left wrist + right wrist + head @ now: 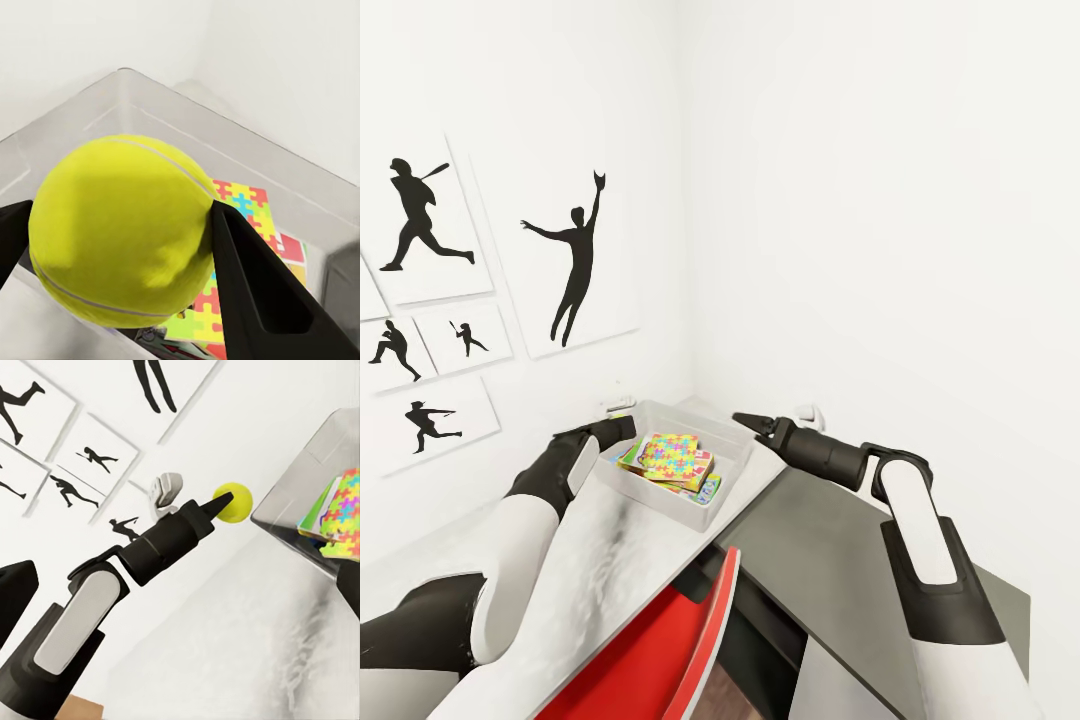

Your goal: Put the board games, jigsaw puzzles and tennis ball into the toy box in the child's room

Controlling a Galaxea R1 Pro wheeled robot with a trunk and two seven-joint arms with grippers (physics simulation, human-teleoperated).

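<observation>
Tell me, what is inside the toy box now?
In the toy box a jigsaw puzzle lies on top of flat colourful boxes. The puzzle covers them, so only edges show.

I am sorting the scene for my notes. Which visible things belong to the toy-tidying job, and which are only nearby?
Job: tennis ball held by left gripper; toy box; jigsaw puzzle inside it; table.

Nearby: red chair; wall pictures; right gripper.
</observation>
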